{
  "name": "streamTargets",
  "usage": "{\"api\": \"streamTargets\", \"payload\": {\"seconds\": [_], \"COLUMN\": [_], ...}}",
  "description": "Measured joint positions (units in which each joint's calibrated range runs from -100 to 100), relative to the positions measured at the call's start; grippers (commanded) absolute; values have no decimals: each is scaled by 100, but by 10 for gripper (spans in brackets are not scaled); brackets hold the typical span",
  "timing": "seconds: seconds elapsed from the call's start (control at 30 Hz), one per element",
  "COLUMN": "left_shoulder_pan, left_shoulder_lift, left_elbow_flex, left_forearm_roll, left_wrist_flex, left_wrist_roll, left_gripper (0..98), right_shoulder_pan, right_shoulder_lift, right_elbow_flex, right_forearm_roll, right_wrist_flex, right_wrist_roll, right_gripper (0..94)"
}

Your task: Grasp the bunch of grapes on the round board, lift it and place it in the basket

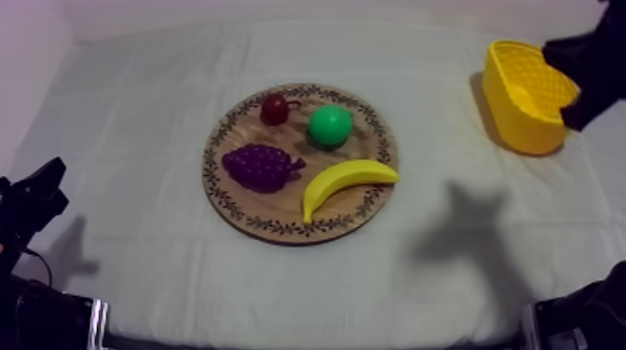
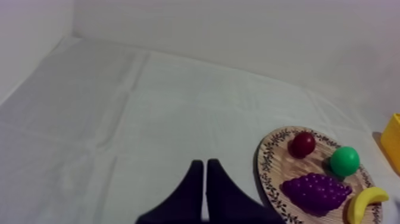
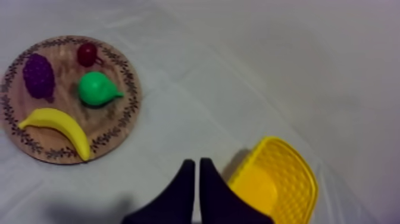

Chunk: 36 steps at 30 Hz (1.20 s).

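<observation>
Nearest, at left gripper (image 2: pixel 205 164): pinched to a narrow wedge, nothing held, over bare cloth (image 2: pixel 119 119) beside wooden board (image 2: pixel 266 170). At right gripper (image 3: pixel 197 162): likewise pinched together, empty, just beside yellow basket (image 3: pixel 286 161). Mid-table, on the board: banana (image 1: pixel 345 181) at near edge, bunch of grapes (image 1: pixel 261 168) next to it toward the left-arm side, lying flat, untouched. Behind those, pear (image 1: pixel 330 125) and small red fruit (image 1: pixel 274 109). Farthest, off to the right: basket, right arm (image 1: pixel 591 60) at its rim.

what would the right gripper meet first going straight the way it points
Likely only bare grey-white cloth: the right gripper points between the round wooden board and the yellow basket; depth unclear.
</observation>
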Motion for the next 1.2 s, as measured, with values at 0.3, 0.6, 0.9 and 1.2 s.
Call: {"api": "streamTargets", "payload": {"seconds": [0.3, 0.6, 0.9, 1.2], "left_shoulder_pan": [0, 0, 0, 0], "left_shoulder_lift": [0, 0, 0, 0], "left_elbow_flex": [0, 0, 0, 0], "left_forearm_roll": [0, 0, 0, 0], "left_wrist_flex": [0, 0, 0, 0], "left_wrist_roll": [0, 0, 0, 0], "left_gripper": [1, 1, 1, 1], "right_shoulder_pan": [-571, -917, -1187, -1628], "right_shoulder_lift": [1430, 2695, 3890, 5020], "right_elbow_flex": [-1797, -3382, -4805, -6234], "right_forearm_roll": [-170, -227, -311, -326], "right_wrist_flex": [997, 1706, 2333, 3237], "right_wrist_roll": [119, 259, 390, 428], "right_gripper": [5, 5, 6, 6]}}
